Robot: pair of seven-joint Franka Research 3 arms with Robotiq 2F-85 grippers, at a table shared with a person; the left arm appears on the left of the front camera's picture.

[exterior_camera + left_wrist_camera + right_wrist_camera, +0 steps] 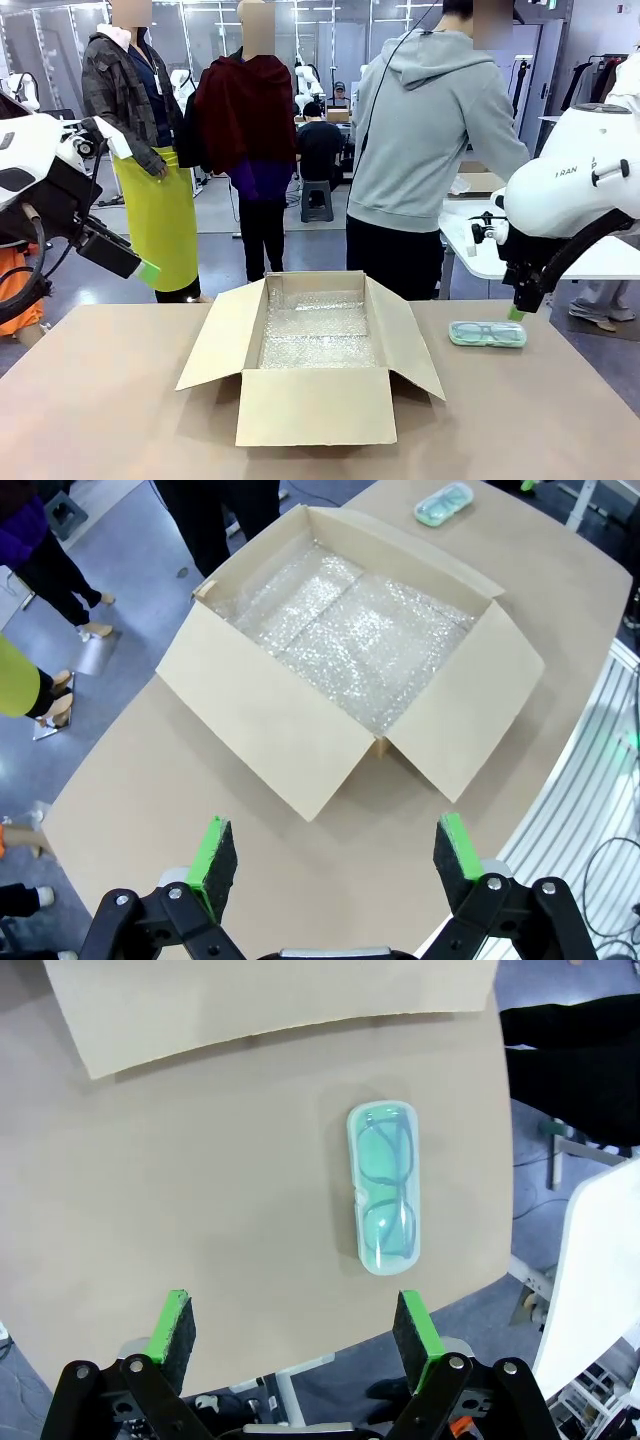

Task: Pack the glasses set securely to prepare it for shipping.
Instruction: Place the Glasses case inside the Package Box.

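Note:
A clear case with teal-green glasses point(488, 333) lies flat on the table to the right of the open cardboard box point(313, 405). My right gripper point(517, 312) hovers well above the case's far right end. In the right wrist view the case point(383, 1188) lies beyond the right finger, and the right gripper point(290, 1328) stands open with nothing between its fingers. My left gripper point(148, 270) hangs high over the left part of the table. It looks down on the box point(270, 720), the left gripper point(335, 852) open and holding nothing. The case point(443, 504) shows far off past the box.
Bubble wrap point(318, 335) lines the bottom of the box, whose four flaps are spread outward. A person in a grey hoodie point(430, 130) stands at the far side with their back turned. A white table point(470, 245) stands behind on the right. Bare tabletop point(100, 400) lies left of the box.

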